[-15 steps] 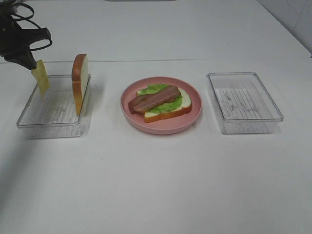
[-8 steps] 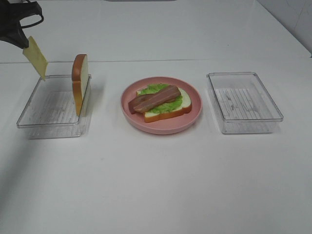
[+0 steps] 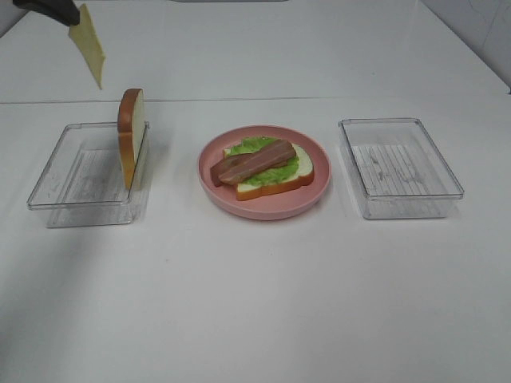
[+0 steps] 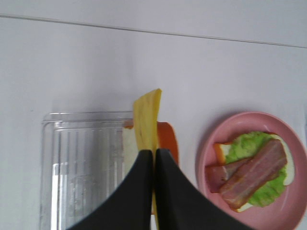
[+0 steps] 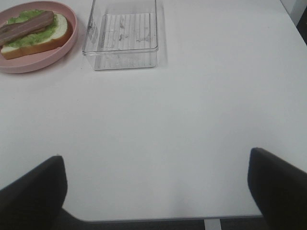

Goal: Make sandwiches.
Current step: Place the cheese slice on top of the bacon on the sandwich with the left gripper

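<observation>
Left gripper (image 3: 73, 16) holds one yellow square cheese slice (image 3: 87, 44) in the air, beyond the far left corner of the left tray.

The left gripper's black fingers (image 4: 139, 191) are clamped on the cheese, which hangs tilted. The right gripper (image 5: 156, 160) has its two dark fingers spread wide over bare table and holds nothing. There are two clear rectangular plastic trays. The left tray (image 3: 56, 191) holds one white, brown-crusted bread slice (image 3: 131, 136) standing on edge against its right wall. The right tray (image 3: 443, 193) holds nothing. Between them, one round pink plate (image 3: 263, 209) carries the unfinished sandwich: one flat bread slice (image 3: 302, 167), one green ruffled lettuce leaf (image 3: 254, 145) and two reddish-brown bacon strips (image 3: 259, 162) laid on top. Everything sits on a plain white tabletop (image 3: 255, 303), with a thin seam running across its far side. Little of the room shows.
</observation>
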Robot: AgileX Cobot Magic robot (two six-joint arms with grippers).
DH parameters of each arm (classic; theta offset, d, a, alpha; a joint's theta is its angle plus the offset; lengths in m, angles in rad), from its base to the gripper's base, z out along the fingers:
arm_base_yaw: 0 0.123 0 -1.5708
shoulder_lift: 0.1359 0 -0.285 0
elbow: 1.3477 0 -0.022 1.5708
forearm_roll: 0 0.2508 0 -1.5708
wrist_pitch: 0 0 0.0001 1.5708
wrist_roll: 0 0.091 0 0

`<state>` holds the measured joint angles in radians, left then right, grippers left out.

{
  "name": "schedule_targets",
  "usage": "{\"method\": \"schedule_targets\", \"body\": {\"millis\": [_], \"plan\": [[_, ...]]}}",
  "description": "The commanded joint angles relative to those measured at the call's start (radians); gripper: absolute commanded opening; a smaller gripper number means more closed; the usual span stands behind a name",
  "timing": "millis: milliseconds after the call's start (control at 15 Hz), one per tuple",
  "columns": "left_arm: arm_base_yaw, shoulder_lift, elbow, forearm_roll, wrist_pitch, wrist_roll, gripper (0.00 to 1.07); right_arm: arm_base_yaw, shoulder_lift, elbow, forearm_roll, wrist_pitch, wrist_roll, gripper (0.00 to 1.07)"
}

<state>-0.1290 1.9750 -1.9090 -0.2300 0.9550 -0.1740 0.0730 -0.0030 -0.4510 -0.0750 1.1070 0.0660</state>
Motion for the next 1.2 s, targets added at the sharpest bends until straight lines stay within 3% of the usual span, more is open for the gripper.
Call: {"method": "schedule_targets", "body": {"millis": [67, 200, 733, 1200], "plan": [[-0.056, -0.009, -0.042, -0.016, 0.003, -0.031, 0.00, -0.005, -0.033, 0.001, 0.002, -0.010, -0.007, 0.99], [-0.137, -0.008, -0.081, -0.057, -0.042, -0.042, 0.00, -0.005, -0.033, 0.001, 0.002, -0.010, -0.007, 0.99], [-0.356, 0.082, -0.084, -0.154, -0.230, -0.072, 0.00, -0.005, -0.033, 0.001, 0.002, -0.010, -0.007, 0.99], [-0.430, 0.238, -0.084, -0.250, -0.333, -0.066, 0.00, -0.005, -0.033, 0.001, 0.002, -0.010, -0.007, 0.99]]}}
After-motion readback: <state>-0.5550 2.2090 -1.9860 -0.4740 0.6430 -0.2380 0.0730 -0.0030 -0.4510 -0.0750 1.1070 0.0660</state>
